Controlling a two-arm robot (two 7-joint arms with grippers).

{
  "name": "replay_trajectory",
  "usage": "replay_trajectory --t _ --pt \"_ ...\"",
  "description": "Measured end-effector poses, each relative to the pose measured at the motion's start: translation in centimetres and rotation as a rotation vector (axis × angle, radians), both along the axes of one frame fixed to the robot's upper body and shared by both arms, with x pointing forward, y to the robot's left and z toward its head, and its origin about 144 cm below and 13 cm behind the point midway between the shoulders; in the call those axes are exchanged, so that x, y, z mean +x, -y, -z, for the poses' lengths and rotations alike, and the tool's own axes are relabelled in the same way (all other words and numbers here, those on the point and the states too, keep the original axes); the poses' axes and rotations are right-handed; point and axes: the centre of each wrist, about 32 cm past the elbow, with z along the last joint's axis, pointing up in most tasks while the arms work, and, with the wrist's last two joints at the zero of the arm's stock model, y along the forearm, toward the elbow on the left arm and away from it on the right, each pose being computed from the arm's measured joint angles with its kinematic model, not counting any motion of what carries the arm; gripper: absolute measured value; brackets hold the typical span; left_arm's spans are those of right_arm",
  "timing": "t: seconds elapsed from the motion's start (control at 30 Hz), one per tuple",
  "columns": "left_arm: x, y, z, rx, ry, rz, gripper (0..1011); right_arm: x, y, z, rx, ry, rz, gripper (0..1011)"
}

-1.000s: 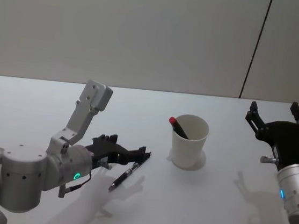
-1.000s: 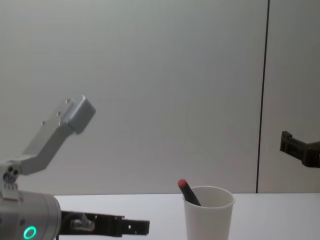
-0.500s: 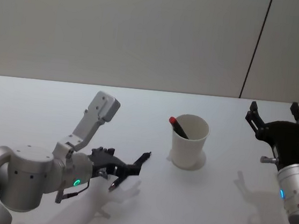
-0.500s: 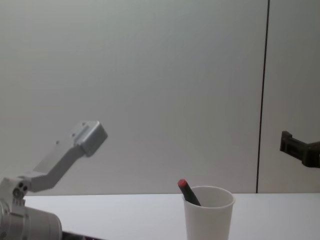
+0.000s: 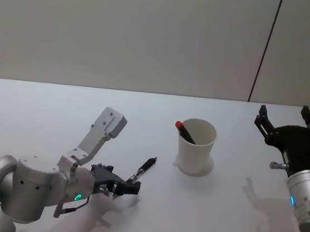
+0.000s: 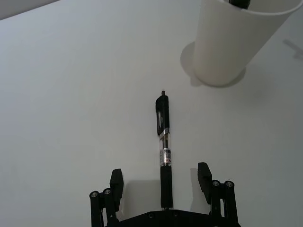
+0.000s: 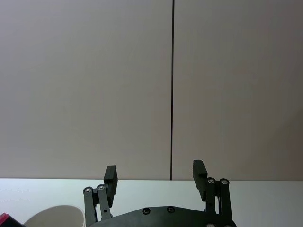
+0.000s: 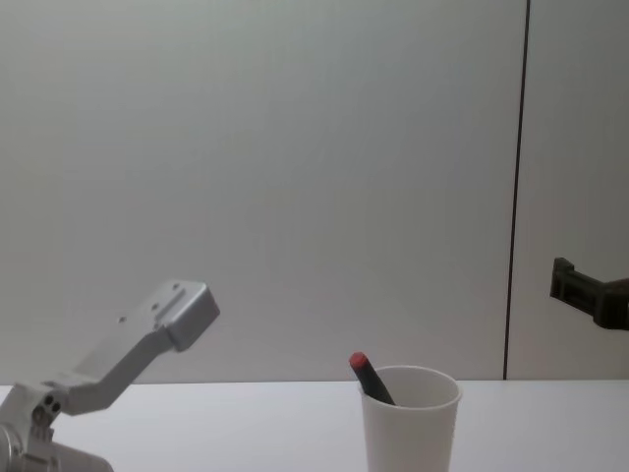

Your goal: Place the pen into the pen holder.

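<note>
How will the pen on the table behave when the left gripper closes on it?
Slim and round, the pen may roll if one finger of the open left gripper touches first, though its clip could stop it. It looks rigid and light, so it should lift without sagging. The right gripper is parked.

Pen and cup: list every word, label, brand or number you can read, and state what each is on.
On the pen: a small printed band on the barrel, with a red mark, too small to read.
On the pen holder: plain white, no text.
On the red-capped pen standing in it: none visible.
On the left gripper, open astride the pen's end, and the right gripper, open: no lettering.
</note>
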Motion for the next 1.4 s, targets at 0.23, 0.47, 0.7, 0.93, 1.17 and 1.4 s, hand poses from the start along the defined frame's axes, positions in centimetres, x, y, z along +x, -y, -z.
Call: replay_trajectory --t 0.23,0.47,0.7,0.93,1.17,1.4 --pt "0.07 -0.09 0.46 0.027 -0.018 -0.003 1003 0.00 0.00 0.00 0.000 0.000 0.000 1002" --pt "0.16 -0.16 0.65 0.043 -0.027 -0.007 933 0.00 0.00 0.00 0.000 0.000 0.000 1002" --pt "0.19 -0.18 0.74 0.057 -0.029 -0.010 773 0.00 0.00 0.00 0.000 0.000 0.000 1002" --pt "0.09 -0.13 0.87 0.069 -0.027 -0.014 682 0.00 0.00 0.00 0.000 0.000 0.000 1002" --pt "-0.06 0.07 0.99 0.078 -0.019 -0.010 629 0.00 0.00 0.00 0.000 0.000 0.000 1002" --pt "-0.16 0.57 0.98 0.087 -0.005 0.003 518 0.00 0.00 0.00 0.000 0.000 0.000 1002"
